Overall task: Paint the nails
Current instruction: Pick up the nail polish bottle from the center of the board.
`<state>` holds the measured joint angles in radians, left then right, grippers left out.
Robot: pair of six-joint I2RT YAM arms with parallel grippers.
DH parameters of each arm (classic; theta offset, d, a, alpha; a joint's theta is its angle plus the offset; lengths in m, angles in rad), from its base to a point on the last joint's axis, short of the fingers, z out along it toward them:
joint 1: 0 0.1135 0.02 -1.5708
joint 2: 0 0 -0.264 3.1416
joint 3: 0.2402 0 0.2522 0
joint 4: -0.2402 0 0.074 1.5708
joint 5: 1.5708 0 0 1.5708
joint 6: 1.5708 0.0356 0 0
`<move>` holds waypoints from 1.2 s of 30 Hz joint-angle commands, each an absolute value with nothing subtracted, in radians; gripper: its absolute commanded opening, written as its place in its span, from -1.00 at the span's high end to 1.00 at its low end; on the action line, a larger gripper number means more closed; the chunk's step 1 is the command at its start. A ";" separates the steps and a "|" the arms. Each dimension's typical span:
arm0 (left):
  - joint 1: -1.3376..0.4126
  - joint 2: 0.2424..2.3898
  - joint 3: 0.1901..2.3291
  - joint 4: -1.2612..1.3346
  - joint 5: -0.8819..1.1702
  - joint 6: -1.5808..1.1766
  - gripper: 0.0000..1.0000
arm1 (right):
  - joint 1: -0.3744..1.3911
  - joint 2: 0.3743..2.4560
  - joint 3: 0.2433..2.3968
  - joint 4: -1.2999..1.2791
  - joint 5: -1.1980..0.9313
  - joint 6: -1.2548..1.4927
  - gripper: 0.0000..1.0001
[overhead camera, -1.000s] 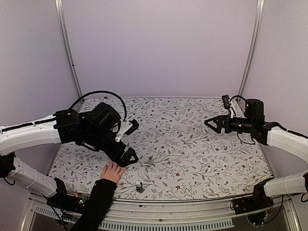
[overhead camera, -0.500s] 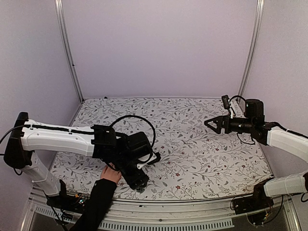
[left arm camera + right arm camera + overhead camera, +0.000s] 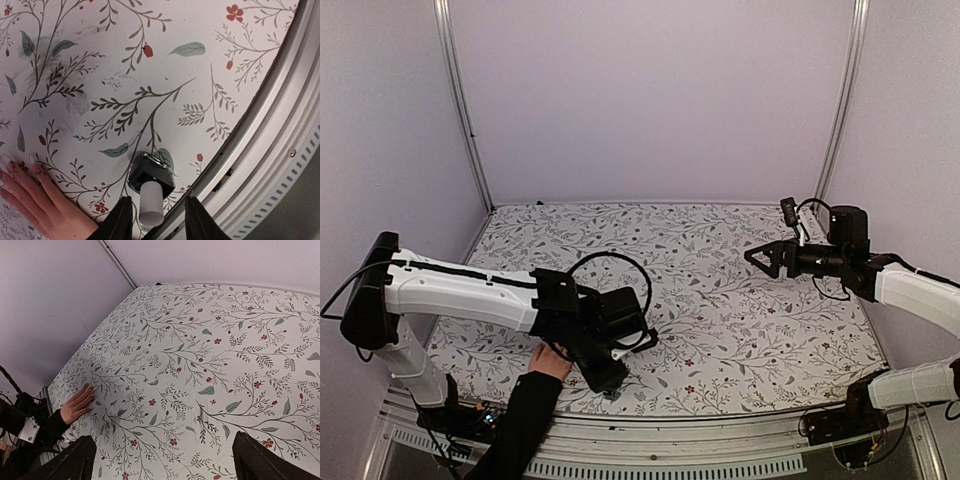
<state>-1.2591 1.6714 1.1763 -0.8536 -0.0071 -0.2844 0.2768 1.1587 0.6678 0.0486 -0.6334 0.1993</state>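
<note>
Two grippers had jaws apart when we looked: the left gripper [image 3: 158, 202] straddled a bottle [image 3: 150, 172] by its white cap [image 3: 151, 207] beside a hand [image 3: 45, 200]; the right gripper [image 3: 162, 440] hovered.

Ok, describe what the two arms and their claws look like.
Both arms have white shells with black joints and black wrist sections. The left arm carries a looping black cable by its wrist; the right arm has thinner black cabling at its wrist. The left claw and right claw each have two black fingers.
</note>
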 commanded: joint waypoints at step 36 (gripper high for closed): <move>-1.270 1.648 1.199 -0.896 -0.046 -0.153 1.00 | 0.302 1.130 0.686 0.084 -0.743 0.198 -0.98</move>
<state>-1.2598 1.6855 1.1553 -0.8665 -0.0200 -0.2199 0.2798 1.1725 0.6678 0.0532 -0.6674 0.1978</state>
